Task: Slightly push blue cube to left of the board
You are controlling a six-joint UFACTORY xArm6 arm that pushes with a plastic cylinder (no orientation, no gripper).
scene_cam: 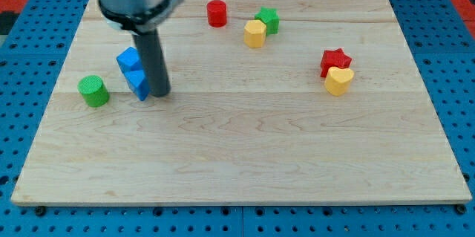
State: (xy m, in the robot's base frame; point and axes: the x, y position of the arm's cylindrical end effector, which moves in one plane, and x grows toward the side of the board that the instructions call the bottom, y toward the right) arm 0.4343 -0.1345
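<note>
We see our rod coming down from the view's top left, and my tip (161, 93) rests on the wooden worktop (245, 148) just to the right of two blue blocks. There is no end effector that opens or closes here, only the straight dark rod, so nothing is clamped. The upper blue block, the blue cube (128, 60), sits in the left part of the board, touching the rod's left side. The lower blue block (138, 83) lies right below it, its shape unclear to us, and it touches my tip on the left. A green cylinder (93, 91) stands near them, further to the view's left. Near the top edge we find a red cylinder (216, 13), with a yellow block (254, 33) and a green star (269, 19) touching each other beside it. Well apart on the right, a red star (335, 60) touches a yellow heart (339, 80) just below it.
</note>
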